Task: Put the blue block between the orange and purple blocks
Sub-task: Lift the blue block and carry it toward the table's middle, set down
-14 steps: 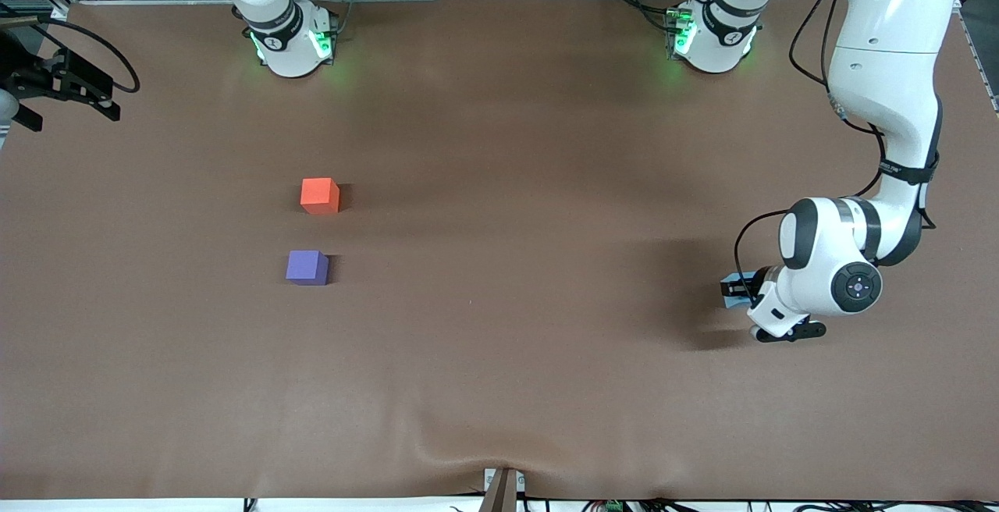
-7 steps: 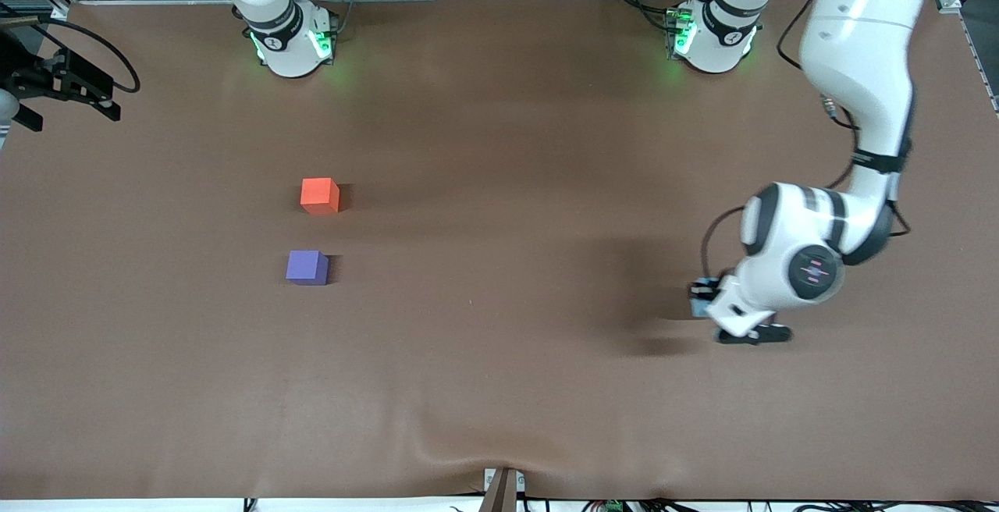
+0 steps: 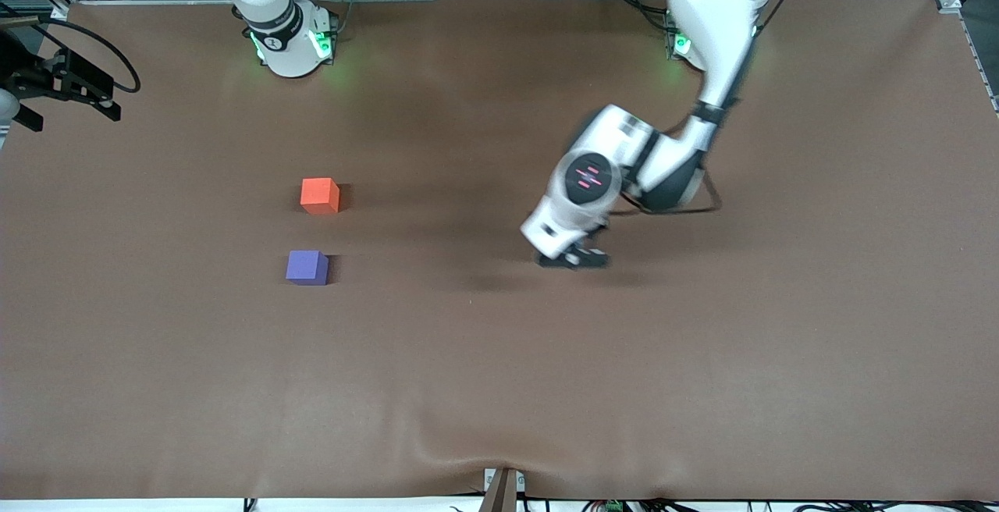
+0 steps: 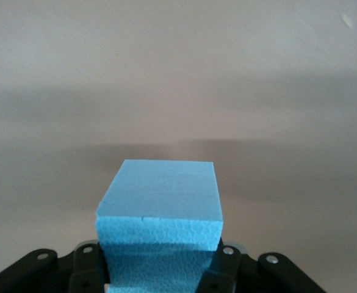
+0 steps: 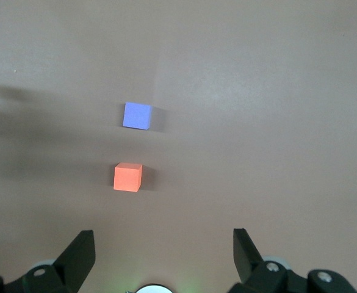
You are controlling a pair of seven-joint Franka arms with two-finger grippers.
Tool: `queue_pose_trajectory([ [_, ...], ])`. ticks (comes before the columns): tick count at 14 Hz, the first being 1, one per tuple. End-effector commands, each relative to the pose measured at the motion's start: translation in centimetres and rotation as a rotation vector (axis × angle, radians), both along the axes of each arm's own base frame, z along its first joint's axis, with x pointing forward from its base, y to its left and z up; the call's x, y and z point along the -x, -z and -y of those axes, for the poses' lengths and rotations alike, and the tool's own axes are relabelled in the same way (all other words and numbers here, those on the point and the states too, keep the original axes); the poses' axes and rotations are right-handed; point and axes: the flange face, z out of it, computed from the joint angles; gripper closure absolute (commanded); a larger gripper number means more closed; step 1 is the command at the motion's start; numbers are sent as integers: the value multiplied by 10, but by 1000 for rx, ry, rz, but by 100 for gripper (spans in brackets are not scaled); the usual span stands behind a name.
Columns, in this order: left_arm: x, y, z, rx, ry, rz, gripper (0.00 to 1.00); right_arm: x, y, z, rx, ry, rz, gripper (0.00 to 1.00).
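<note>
A brown surface [image 3: 499,356] spans the scene, metal framing and cables along its robot edge; the left arm reaches low over the middle, its left gripper [image 4: 160,278] clamped on the blue block [image 4: 160,210], held level above the surface; the right gripper [image 5: 160,259] waits high, fingers spread, over the orange block [image 3: 320,195] and the purple block [image 3: 307,267], which lies nearer the camera.

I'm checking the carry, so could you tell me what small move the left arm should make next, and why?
Probably keep carrying toward the right arm's end: the left gripper holds the blue block over bare table, short of the gap between the orange block and purple block.
</note>
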Motion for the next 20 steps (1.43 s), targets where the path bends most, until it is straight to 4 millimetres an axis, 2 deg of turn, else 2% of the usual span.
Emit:
queue_pose_trajectory([
  [1,23,24,57,13,-13,-8,100,-1,-2,0,-16,-8,3,0],
  [3,35,35,83,47,-74,40,100,-1,-1,0,-16,-8,2,0],
  [5,59,57,107,54,-88,56,99,-1,-1,0,-16,-8,0,0],
  [6,67,68,114,53,-103,65,90,-1,-1,0,-16,-8,2,0],
  [7,72,72,119,54,-110,74,64,-1,-2,0,-16,-8,3,0],
  [8,71,69,118,57,-105,80,16,-1,-1,0,-16,-8,0,0],
  [9,68,57,119,64,-97,101,0,-1,-1,0,-16,-8,0,0],
  [10,63,33,119,78,-93,133,0,-1,-2,0,-16,-8,3,0],
  [12,50,-28,112,104,-88,192,0,-1,-2,0,-16,-8,2,0],
  [14,25,-97,81,103,-118,249,0,-1,-2,3,-17,-11,3,0],
  [15,8,-126,56,95,-149,258,0,-3,1,0,-17,-19,-4,0],
  [18,-40,-199,-40,66,-180,250,0,-13,17,3,-10,-16,-33,0],
  [19,-55,-216,-77,50,-184,239,0,-23,34,4,-5,-15,-68,0],
  [20,-68,-228,-115,32,-181,222,0,-35,60,6,-2,-12,-122,0],
])
